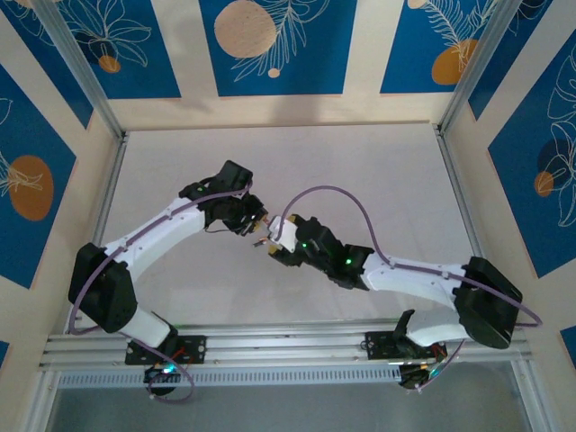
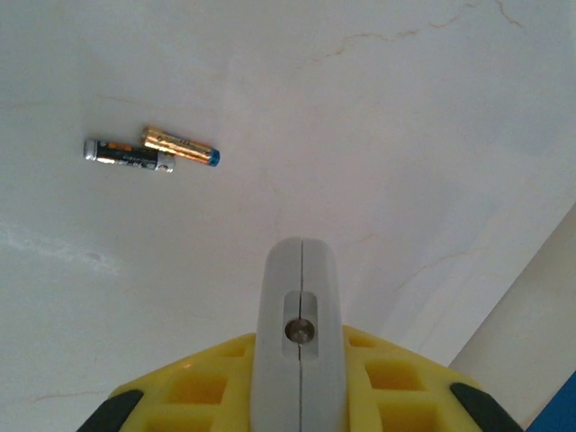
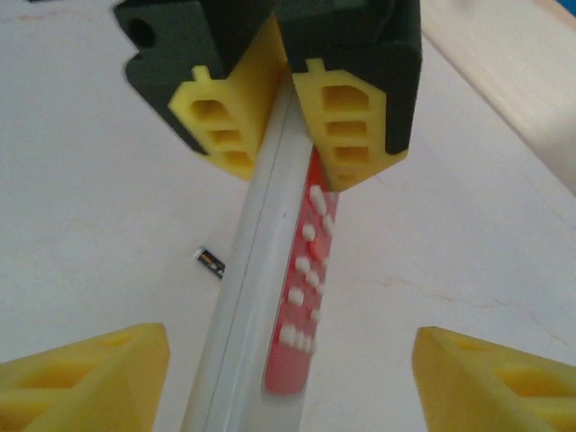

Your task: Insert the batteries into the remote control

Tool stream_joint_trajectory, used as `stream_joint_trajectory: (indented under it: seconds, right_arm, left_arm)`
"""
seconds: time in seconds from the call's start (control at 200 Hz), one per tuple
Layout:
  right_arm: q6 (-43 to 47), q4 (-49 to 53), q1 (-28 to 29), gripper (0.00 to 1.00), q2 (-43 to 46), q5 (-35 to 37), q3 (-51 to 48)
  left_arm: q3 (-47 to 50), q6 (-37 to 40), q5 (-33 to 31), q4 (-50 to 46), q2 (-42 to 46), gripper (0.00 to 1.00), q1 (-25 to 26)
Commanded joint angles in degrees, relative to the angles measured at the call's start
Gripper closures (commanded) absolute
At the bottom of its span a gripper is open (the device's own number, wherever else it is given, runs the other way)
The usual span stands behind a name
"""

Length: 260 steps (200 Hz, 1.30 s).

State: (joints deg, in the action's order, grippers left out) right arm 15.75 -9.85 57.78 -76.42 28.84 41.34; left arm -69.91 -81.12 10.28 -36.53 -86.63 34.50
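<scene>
1. Gripping the remote control (image 3: 270, 297) by its far end, our left gripper (image 3: 292, 166) has its fingers clenched on the slim white body. We judge the remote is held above the table (image 2: 432, 135), not resting on it.
2. Our right gripper (image 3: 290, 340) is released, its yellow fingers (image 3: 90, 378) spread wide on either side of the remote and touching nothing.
3. The batteries (image 2: 153, 157) lie on the table, apart from both grippers. A black battery (image 2: 121, 151) and a gold battery (image 2: 180, 147) sit side by side, seemingly touching.
4. Risk: with a grip at one end alone, we judge the remote could pivot or slip if the right fingers brush it on moving off.
5. Risk: the batteries lie so close together that closing on one may knock the other and set it rolling. A shallow pinch on so slim a cylinder could also flick it away.
6. Risk: we cannot see a battery bay, or whether its cover is off. The red button face looks toward the right wrist camera, so the remote may need turning first.
7. The left wrist view gives both batteries and the remote's end with its seam and small slot. The right wrist view gives the red face with white buttons, the left fingers' clamp, and one black battery partly behind the remote. From overhead we see the arms meet at mid-table, and the batteries look small but can be made out beside the grippers.
</scene>
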Motion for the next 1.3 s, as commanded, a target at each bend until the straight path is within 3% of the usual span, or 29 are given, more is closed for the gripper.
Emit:
stream_joint_trajectory:
  seconds: [0.0, 0.085, 0.16, 0.215, 0.305, 0.38, 0.435, 0.515, 0.59, 0.72, 0.88, 1.005, 1.12, 1.295]
  right_arm:
    - [3.86, -8.15, 0.55, 0.43, -3.5, 4.54, 1.73]
    - [3.63, -9.5, 0.41, 0.64, -5.72, 5.89, 2.57]
    - [1.83, -6.75, -0.15, 0.76, -5.64, 4.32, 3.81]
    - [-1.12, -2.18, -1.5, 0.82, -4.54, 1.85, 5.47]
    - [-8.06, 9.79, -6.7, 0.87, -1.87, -9.55, 9.86]
    - [-11.87, 22.7, -14.76, 0.87, -1.67, -30.07, 14.93]
    - [-12.28, 33.11, -19.96, 0.87, -3.55, -42.78, 19.57]
    - [-9.77, 46.31, -24.45, 0.86, -7.53, -55.57, 25.88]
    - [-7.05, 56.22, -26.02, 0.85, -11.61, -60.9, 30.57]
    - [-8.07, 58.7, -24.62, 0.85, -15.81, -58.23, 31.19]
    - [-11.57, 60.13, -23.94, 0.86, -23.01, -56.13, 29.88]
    - [-13.96, 57.18, -24.34, 0.84, -27.38, -52.44, 26.97]
    - [-15.61, 55.25, -25.88, 0.74, -29.46, -47.21, 25.86]
    - [-16.34, 53.64, -26.62, 0.49, -28.72, -39.08, 25.95]
  left_arm:
    - [-0.59, -5.15, 0.44, -2.21, 0.53, 0.99, -0.4]
    - [-0.36, -5.22, 0.43, -1.98, 1.06, 0.98, -0.48]
    - [0.91, -4.71, 1.31, 0.72, 1.91, 0.93, -0.84]
    - [3.28, -4.04, 1.87, 5.54, 3.32, 0.76, -1.25]
    - [8.58, 4.1, -0.8, 19.97, 8.12, 0.38, -2.74]
    - [11.07, 20.48, -6.7, 27.49, 13.92, 0.2, -4.17]
    - [13.19, 35.65, -10.12, 32.22, 18.68, 0.14, -4.25]
    - [17.97, 57.22, -8.28, 39.94, 24.58, 0.11, -4.18]
    - [22.47, 74.13, -3.08, 42.04, 28.84, 0.11, -4.18]
    - [23.76, 89.29, 3.15, 34.24, 31.62, 0.08, -4.18]
    - [24.29, 97.15, 11.52, 28.43, 32.04, 0.02, -3.73]
    - [26.01, 101.3, 13.72, 28.9, 31.82, 0.0, -3.12]
    - [27.34, 102.26, 15.66, 31.26, 31.23, 0.0, -3.03]
    - [26.77, 105.29, 17.47, 29.11, 27.6, 0.0, -1.79]
